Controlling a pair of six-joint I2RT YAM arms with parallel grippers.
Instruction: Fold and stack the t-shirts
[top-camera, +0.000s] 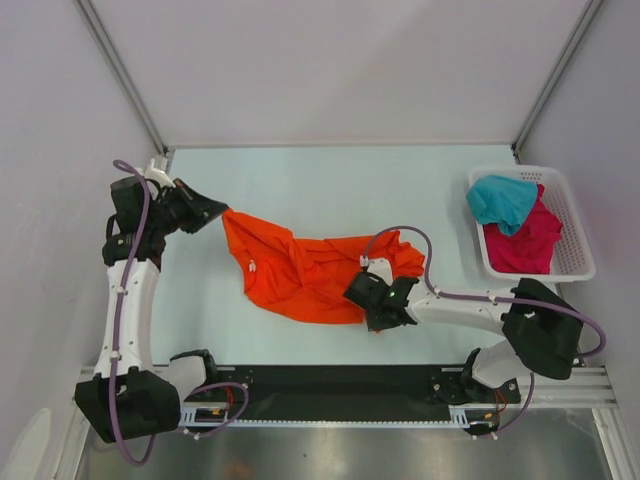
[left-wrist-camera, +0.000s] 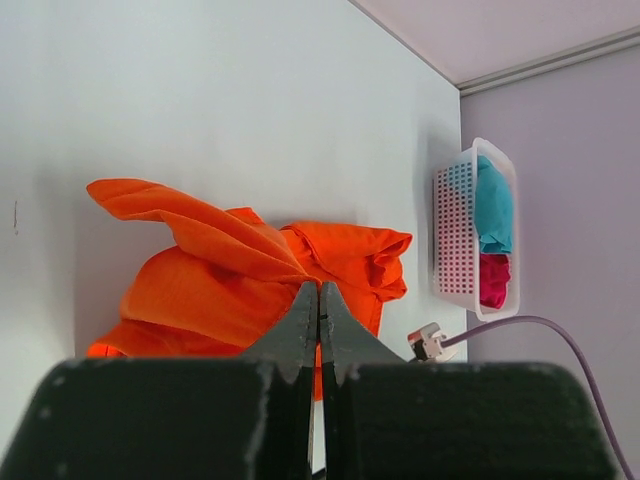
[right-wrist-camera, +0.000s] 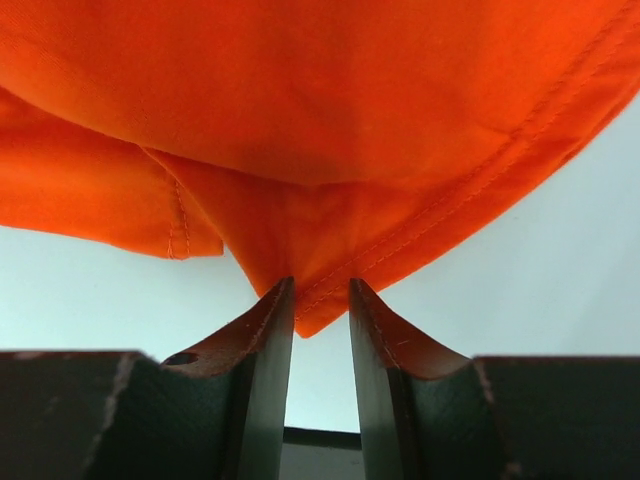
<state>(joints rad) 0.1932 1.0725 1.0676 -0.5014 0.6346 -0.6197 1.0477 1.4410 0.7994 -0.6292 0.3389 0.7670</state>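
Two ends of the orange t-shirt (top-camera: 300, 272): my left gripper (left-wrist-camera: 319, 286) pinches the one farthest from the basket (top-camera: 579, 222); my right gripper (right-wrist-camera: 321, 286) straddles the nearer, jaws parted.

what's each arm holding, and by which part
The left gripper pinches the orange t-shirt by its left corner; a hemmed corner sits between the right gripper's jaws, grip unclear.

You have one shirt (top-camera: 300, 272) on the table (top-camera: 330, 180) between left gripper (top-camera: 220, 212) and right gripper (top-camera: 368, 292); two more shirts (top-camera: 515, 225) sit in the basket (top-camera: 578, 240), far right.
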